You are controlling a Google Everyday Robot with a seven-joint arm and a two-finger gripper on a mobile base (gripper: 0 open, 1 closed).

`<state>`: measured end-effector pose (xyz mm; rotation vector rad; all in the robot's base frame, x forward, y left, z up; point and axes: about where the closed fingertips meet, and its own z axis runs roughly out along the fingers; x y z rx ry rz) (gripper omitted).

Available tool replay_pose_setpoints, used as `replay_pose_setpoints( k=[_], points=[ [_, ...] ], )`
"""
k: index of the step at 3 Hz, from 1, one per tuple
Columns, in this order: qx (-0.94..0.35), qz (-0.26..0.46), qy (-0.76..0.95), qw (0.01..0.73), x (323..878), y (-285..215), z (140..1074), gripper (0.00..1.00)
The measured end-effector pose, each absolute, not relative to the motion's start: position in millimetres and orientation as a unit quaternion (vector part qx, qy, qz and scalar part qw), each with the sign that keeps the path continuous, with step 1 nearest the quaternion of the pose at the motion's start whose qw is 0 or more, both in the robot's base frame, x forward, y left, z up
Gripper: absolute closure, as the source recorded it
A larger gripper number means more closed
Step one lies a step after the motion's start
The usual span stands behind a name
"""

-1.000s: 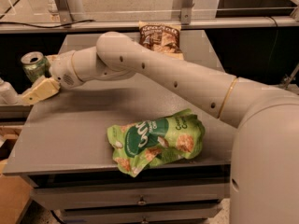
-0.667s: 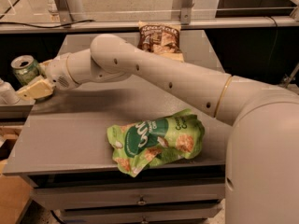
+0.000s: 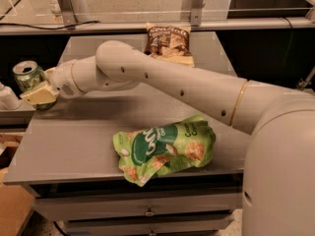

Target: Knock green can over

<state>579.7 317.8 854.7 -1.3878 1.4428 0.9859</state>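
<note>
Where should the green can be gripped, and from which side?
Probably around its cylindrical wall, about mid-height. The can stands at the table's left edge in the view and seems to lean outward. So come in level from the table's middle, where the gripper sits against its lower side. A hold from above would likely find little purchase on the flat top.

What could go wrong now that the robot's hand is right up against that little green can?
The green can stands at the far left edge of the table, and the hand appears to be against its lower part. A push further left could send it off the table instead of just tipping it. The arm also stretches close past the brown snack bag, so a wide swing might drag that along.
</note>
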Motion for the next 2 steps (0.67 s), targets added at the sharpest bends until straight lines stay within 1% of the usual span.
replay_pose_setpoints(
  k=[1,2],
  points=[
    [-0.545,0.373,0.602,0.449,597,279,868,1.0],
    [-0.528,0.336,0.625,0.466,621,219,897,1.0]
  ],
)
